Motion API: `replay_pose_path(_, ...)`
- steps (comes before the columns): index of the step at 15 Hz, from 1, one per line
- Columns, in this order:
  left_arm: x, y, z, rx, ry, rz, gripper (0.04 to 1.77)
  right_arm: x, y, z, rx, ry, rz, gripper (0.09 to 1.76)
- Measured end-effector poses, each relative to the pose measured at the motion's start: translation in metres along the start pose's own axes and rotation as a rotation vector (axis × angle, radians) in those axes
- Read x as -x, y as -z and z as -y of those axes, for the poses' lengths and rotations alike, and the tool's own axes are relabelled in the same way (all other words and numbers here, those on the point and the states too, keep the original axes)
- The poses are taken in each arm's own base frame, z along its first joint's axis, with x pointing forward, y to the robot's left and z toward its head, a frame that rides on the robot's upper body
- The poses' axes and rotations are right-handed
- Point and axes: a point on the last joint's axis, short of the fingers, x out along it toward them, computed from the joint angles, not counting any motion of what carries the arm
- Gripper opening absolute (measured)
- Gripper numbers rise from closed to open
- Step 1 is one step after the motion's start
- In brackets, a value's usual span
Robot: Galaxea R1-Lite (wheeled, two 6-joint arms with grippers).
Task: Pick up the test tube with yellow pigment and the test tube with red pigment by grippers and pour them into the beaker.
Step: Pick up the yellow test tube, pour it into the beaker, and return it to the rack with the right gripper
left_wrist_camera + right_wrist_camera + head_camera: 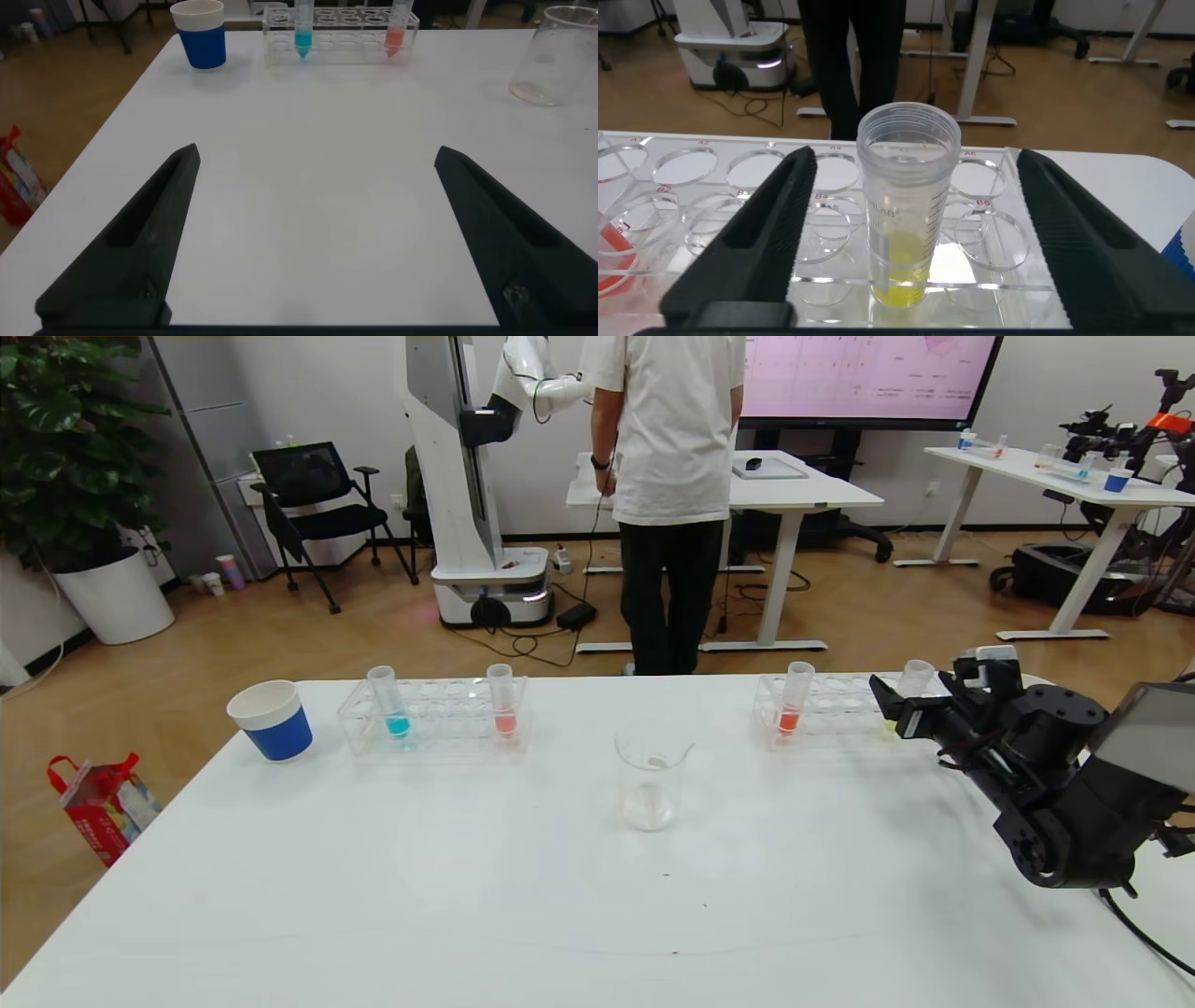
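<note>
The yellow-pigment test tube (pixel 908 210) stands upright in the clear rack (pixel 831 714) at the table's far right; its top shows in the head view (pixel 915 678). My right gripper (pixel 887 702) is open, with one finger on each side of this tube and not touching it (pixel 915 159). The red-pigment test tube (pixel 503 702) stands in the left rack (pixel 439 719) and also shows in the left wrist view (pixel 397 26). The beaker (pixel 650 782) stands at mid-table. My left gripper (pixel 318 154) is open and empty over bare table, out of the head view.
A cyan tube (pixel 392 702) shares the left rack. A deeper orange-red tube (pixel 793 700) stands in the right rack. A blue-and-white paper cup (pixel 272 720) sits at the far left. A person (pixel 672 495) stands behind the table.
</note>
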Motion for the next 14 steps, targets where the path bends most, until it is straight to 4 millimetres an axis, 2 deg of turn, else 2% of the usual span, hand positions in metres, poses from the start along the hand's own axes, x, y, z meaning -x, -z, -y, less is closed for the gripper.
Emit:
replay_pose_path(1, 0.0, 0.0, 0.0, 0.0, 0.0, 0.0, 1.75, -0.001, -0.001, 0.0, 0.0, 0.0, 0.004, 1.16)
replay_pose_path(2, 0.0, 0.0, 0.0, 0.0, 0.0, 0.0, 1.75, -0.001, -0.002, 0.001, 0.001, 0.0, 0.009, 0.68)
replay_pose_path(3, 0.0, 0.0, 0.0, 0.0, 0.0, 0.0, 1.75, -0.002, -0.003, 0.0, 0.001, -0.002, 0.012, 0.39)
replay_pose_path(4, 0.0, 0.0, 0.0, 0.0, 0.0, 0.0, 1.75, -0.002, -0.004, 0.001, 0.001, -0.001, 0.014, 0.34)
replay_pose_path(5, 0.0, 0.0, 0.0, 0.0, 0.0, 0.0, 1.75, -0.002, -0.005, 0.001, 0.002, -0.001, 0.021, 0.58)
replay_pose_path(7, 0.0, 0.0, 0.0, 0.0, -0.001, 0.0, 1.75, -0.003, -0.007, 0.0, 0.002, 0.0, 0.027, 0.5)
replay_pose_path(10, 0.0, 0.0, 0.0, 0.0, 0.0, 0.0, 1.75, -0.001, -0.014, 0.001, 0.004, 0.0, 0.041, 0.5)
replay_pose_path(14, 0.0, 0.0, 0.0, 0.0, 0.0, 0.0, 1.75, 0.001, -0.04, -0.001, 0.006, -0.011, 0.036, 0.5)
